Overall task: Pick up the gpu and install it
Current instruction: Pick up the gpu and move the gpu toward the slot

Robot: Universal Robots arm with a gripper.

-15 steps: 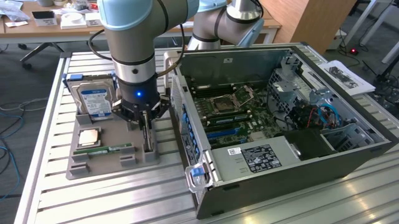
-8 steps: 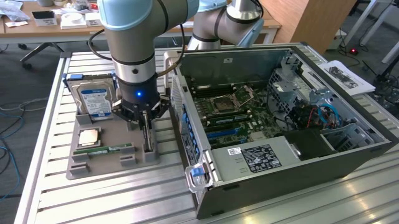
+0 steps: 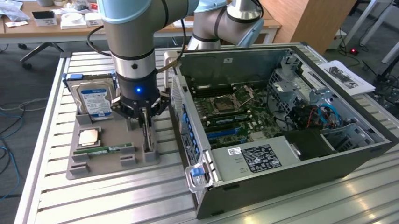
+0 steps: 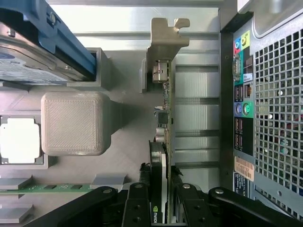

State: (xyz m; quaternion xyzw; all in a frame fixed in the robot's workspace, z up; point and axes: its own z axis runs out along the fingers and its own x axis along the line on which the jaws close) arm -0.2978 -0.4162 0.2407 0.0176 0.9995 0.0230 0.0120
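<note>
The gpu [image 3: 147, 136] stands on its edge in a slot of the grey parts tray [image 3: 112, 165], beside the open computer case [image 3: 281, 121]. In the wrist view the gpu [image 4: 166, 109] appears edge-on, its silver bracket [image 4: 163, 40] at the far end. My gripper [image 3: 145, 122] is lowered straight over the card. Its black fingers [image 4: 137, 210] sit against both sides of the card's near end, where a black cooler with a green logo shows, and my gripper [image 4: 160, 210] is shut on it. The card still rests in the tray.
On the same tray a hard drive [image 3: 93, 100] stands in a blue holder, a CPU [image 3: 89, 136] lies flat, and a green RAM stick [image 3: 103, 150] lies near the front. The case's rear panel [image 4: 265, 104] is close beside the card. A second arm's base stands behind the case.
</note>
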